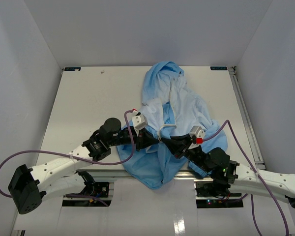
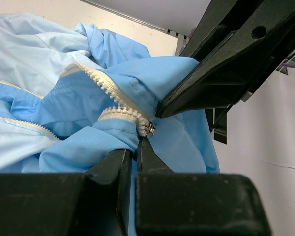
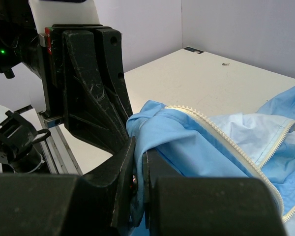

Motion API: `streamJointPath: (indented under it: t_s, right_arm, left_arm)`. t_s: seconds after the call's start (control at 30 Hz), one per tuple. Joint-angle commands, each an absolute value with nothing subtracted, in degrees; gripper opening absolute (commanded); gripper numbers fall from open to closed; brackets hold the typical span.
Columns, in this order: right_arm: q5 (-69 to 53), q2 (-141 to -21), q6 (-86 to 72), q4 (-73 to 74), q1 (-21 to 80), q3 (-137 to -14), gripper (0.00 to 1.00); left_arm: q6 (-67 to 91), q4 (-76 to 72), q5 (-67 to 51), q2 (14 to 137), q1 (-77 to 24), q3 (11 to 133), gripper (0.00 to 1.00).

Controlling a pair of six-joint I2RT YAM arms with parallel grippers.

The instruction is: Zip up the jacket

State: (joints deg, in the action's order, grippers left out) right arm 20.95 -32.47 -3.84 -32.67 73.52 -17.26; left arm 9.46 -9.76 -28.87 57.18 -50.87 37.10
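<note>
Top external: left gripper (image 1: 154, 139), right gripper (image 1: 168, 142) clamp jacket (image 1: 184, 105) fabric beside zipper, raised above table.

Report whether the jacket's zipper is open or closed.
Open: on the jacket, the two zipper tooth rows lie apart, unjoined.

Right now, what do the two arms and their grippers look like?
Both arms have white links, left arm and right arm, with black joints and bases. A purple cable loops along each. The left gripper and right gripper are black with flat wedge-shaped fingers, each behind a white camera block; a red patch sits beside the right one's.
</note>
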Motion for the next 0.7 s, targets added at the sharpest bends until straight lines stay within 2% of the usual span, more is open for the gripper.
streamJointPath:
  t_s: [0.0,0.2,0.47,0.57,0.67]
  right_arm:
    - [20.4,-32.6,-5.7,-38.5,73.6,-20.3,0.09]
    - [20.7,-34.1,-9.1,-33.4,73.6,-19.7,0.15]
    - [23.9,-34.6,-17.3,-30.2,73.6,-13.7,0.14]
    - [24.3,-33.0,-19.2,-29.7,73.6,-11.6,0.15]
    - [24.9,-30.9,-20.6,-29.4,73.7,-9.8,0.21]
  left_arm:
    - [9.6,-6.8,-29.7,56.9,-51.9,37.9,0.0]
    - [13.3,-12.1,-31.4,54.8,-52.0,34.2,0.0]
    - [21.3,-18.5,-36.1,58.8,-51.9,26.5,0.0]
    - [24.4,-18.4,-33.6,57.7,-51.9,24.4,0.0]
    - [28.3,-14.9,-30.7,57.7,-51.9,24.7,0.0]
